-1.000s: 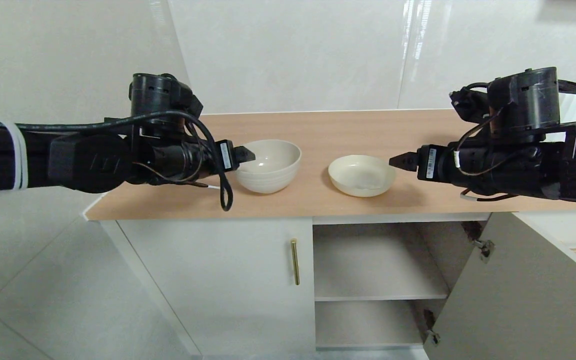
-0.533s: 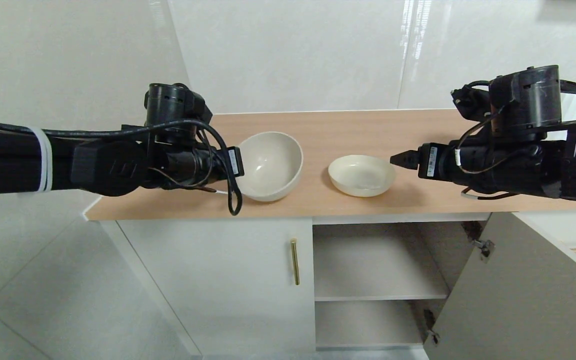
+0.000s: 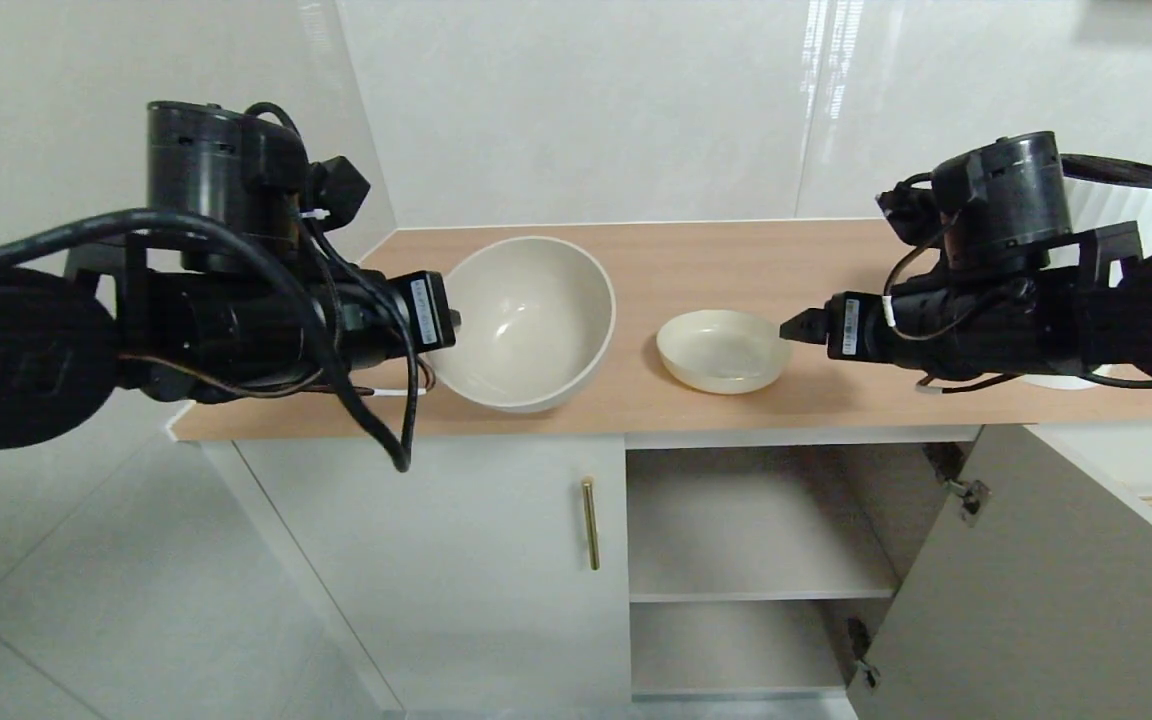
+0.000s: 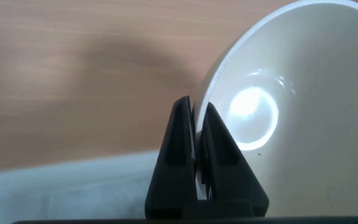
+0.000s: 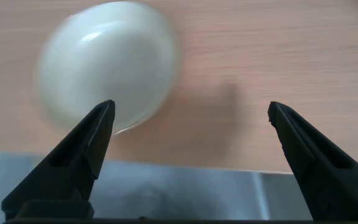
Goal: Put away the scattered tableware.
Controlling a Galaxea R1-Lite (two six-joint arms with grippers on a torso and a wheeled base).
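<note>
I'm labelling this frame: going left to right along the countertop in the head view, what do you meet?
From the left: left gripper → large bowl → small dish → right gripper.

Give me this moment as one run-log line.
left gripper: shut on tilted bowl rim | right gripper: open, at dish edge | cabinet: door open

Head view overlooks the counter (image 3: 736,250); wrist views face it close
</note>
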